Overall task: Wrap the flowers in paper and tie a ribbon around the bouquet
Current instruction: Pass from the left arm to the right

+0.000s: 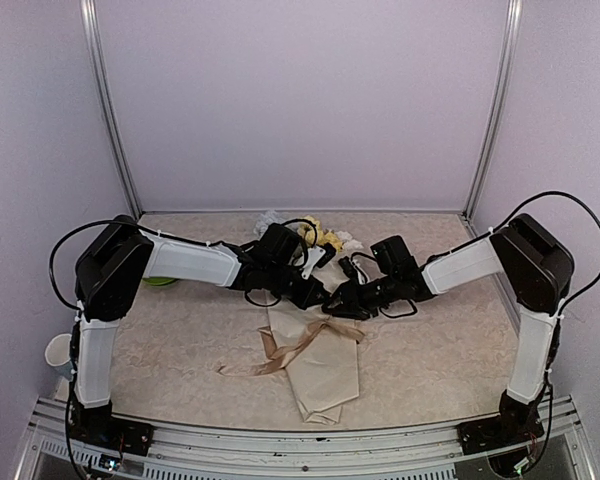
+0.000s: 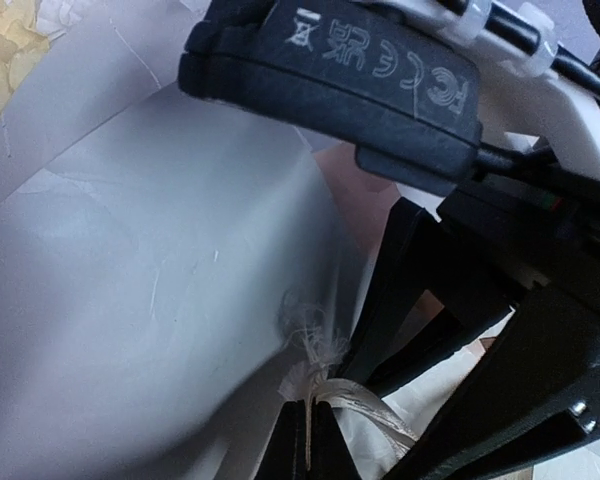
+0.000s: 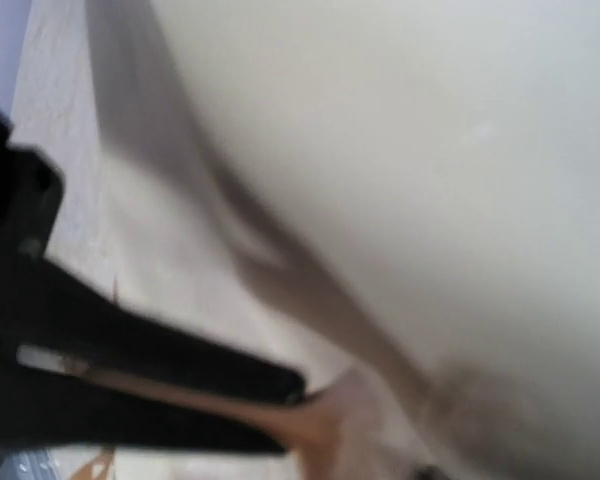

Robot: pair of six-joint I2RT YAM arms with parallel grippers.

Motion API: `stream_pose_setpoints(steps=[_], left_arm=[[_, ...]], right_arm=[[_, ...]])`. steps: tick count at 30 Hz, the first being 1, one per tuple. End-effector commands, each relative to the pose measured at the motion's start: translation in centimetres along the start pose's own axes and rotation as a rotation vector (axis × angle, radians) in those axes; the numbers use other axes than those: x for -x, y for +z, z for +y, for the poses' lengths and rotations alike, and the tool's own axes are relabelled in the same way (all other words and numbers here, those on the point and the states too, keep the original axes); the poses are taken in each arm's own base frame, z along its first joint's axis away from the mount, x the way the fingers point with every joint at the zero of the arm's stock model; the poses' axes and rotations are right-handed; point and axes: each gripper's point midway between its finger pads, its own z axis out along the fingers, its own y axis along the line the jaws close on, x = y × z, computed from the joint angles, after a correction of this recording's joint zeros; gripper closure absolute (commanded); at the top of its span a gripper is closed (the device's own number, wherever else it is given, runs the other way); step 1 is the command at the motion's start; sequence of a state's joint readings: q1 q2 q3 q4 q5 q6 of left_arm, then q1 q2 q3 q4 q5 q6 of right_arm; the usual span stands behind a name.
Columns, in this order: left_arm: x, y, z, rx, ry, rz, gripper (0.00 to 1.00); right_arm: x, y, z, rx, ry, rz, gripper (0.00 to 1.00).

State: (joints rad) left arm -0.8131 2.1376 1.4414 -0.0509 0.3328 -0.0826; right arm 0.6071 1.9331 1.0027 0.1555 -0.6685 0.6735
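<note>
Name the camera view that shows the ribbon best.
Top external: most of the ribbon shows, crossing the paper with a tail trailing off it. Left wrist shows only a frayed end pinched in the left gripper; right wrist, a blurred tan strip.

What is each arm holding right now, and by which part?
Left gripper: the ribbon, pinched near its frayed end. Right gripper: ribbon lies between its jaws, but blur hides whether they grip.
</note>
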Motion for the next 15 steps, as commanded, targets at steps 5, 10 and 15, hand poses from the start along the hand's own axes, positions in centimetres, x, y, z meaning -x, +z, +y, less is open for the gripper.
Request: stream_pose_setpoints(steps=[5,10,15], left_arm=[[0.5,-0.5,0.0,-0.004,-0.001,-0.020,0.84],[4.9,-8.4,-1.5,0.082,0.019,-0.161,0.30],[-1.9,-14.0,0.1,0.276,-0.149,0.043,0.25]], right_arm=[[0.6,1.2,-1.3,-0.051,0.029,-0.018,1.00],[-0.3,1.0,-2.5,-0.077,0.064,-0.011,1.00],[-0.9,1.1,-2.9,-0.076,0.075,-0.001,1.00]])
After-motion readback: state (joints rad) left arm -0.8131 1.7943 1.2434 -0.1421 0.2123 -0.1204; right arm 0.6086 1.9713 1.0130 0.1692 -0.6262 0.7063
